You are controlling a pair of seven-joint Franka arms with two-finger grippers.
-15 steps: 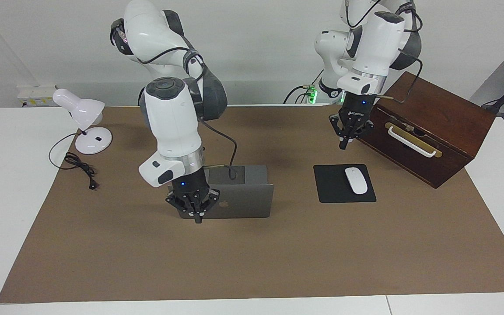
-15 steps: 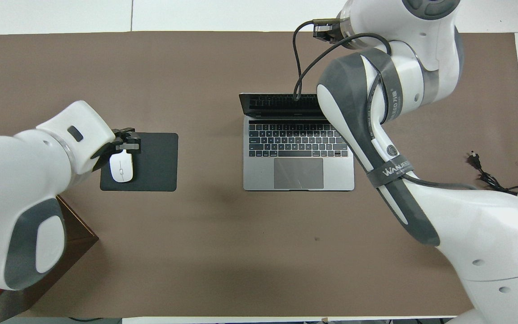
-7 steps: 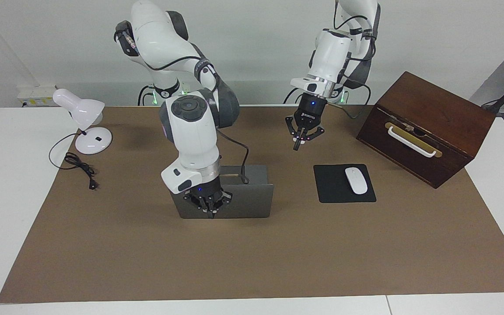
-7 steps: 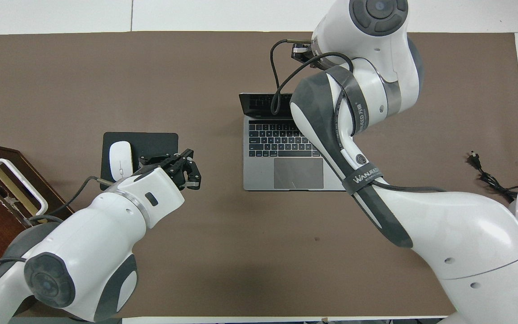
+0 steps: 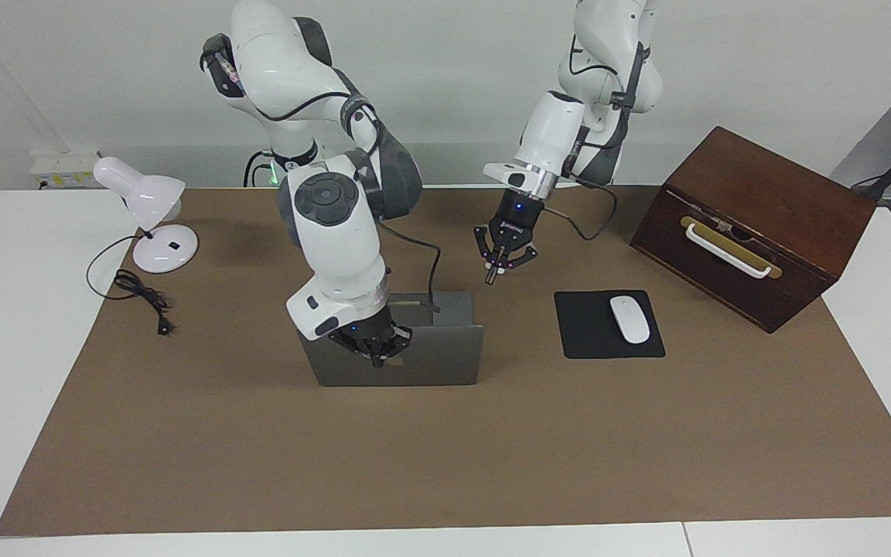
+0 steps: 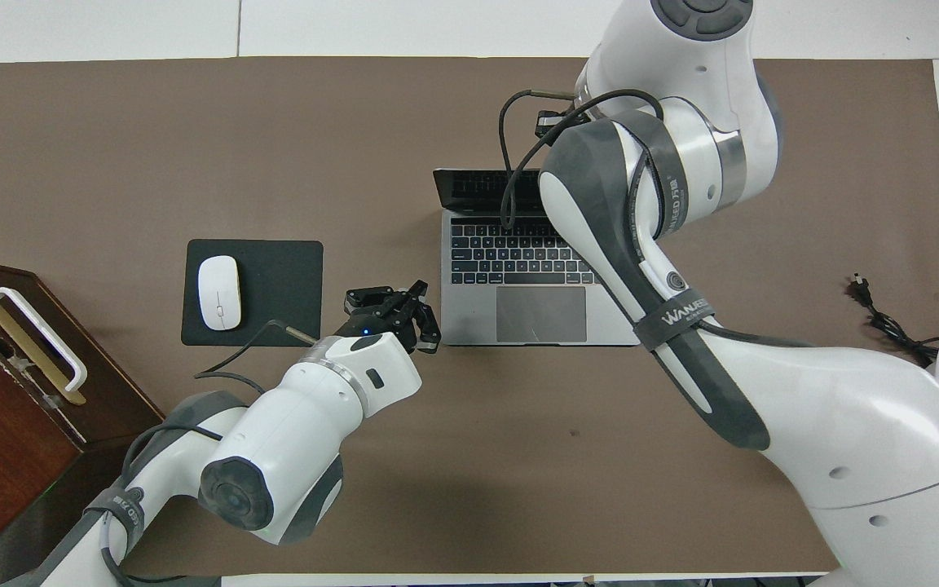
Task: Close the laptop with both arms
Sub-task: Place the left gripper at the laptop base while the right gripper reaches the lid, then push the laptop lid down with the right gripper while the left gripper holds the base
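Observation:
The silver-grey laptop point(image 5: 438, 357) stands open mid-table, its lid about upright and its keyboard point(image 6: 518, 265) toward the robots. My right arm reaches over it. The right gripper point(image 5: 378, 358) is shut, its tips at the lid's outer face beside the apple logo, apparently touching. The overhead view hides this gripper under the arm. My left gripper point(image 5: 494, 275) is shut and empty. It hangs in the air over the mat, by the corner of the laptop's base point(image 6: 429, 326) that is nearest the robots and toward the left arm's end.
A black mouse pad point(image 5: 588, 340) with a white mouse point(image 5: 629, 319) lies beside the laptop, toward the left arm's end. A brown wooden box point(image 5: 755, 224) stands past it. A white lamp point(image 5: 148, 209) and its cord point(image 5: 140, 298) sit toward the right arm's end.
The left gripper has swung from over the mouse pad to the laptop's corner. The right gripper has come down a little to the lid's upper part. The lid's angle looks unchanged.

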